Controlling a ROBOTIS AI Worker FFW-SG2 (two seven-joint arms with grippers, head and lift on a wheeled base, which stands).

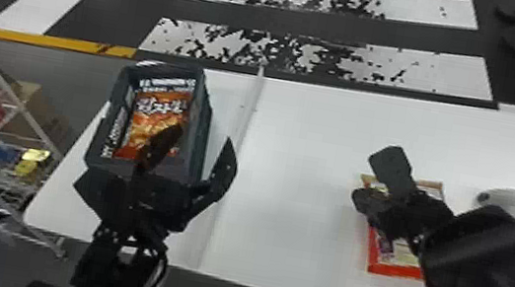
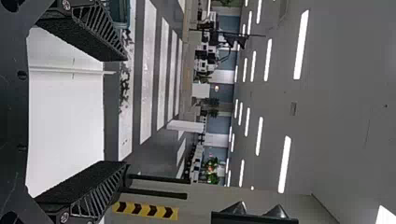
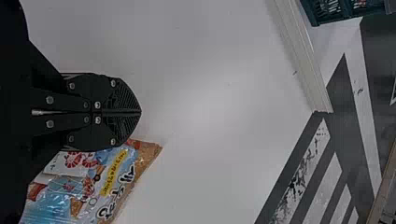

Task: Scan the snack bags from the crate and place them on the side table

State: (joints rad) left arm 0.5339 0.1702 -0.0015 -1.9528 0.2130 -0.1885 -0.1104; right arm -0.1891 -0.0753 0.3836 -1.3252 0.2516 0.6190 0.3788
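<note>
Left pincer (image 1: 204, 135), head view: released and empty, its black fingers wide; one overlaps the bag, the other shows beyond the crate's right wall. Centre both inside before closing, or that wall may get pinched.
Dark teal-grey plastic crate (image 1: 202, 116): by the counter's left edge, towards the far corner. Its steep walls favour a straight descent.
Orange printed plastic snack bag (image 1: 162, 107): inside the crate, print upward. Grip gently across the body; it will probably crumple.
White flat-topped counter (image 1: 303, 163): crossed by a pale narrow strip (image 1: 249, 109), which the bag should clear when carried.
White handheld scanner (image 1: 514, 201): near the counter's right edge; the code should face it, unwrinkled.
Textured finger pads (image 2: 88, 32), left wrist view: far apart, the counter visible between; tilt them down towards the bag.
Right pincer (image 3: 135, 112), right wrist view: clenched at the blue-and-tan bag's edge; best opened before moving clear.
Blue-and-tan plastic snack bag (image 3: 114, 179): on the counter under the right pincer; leave it there.
</note>
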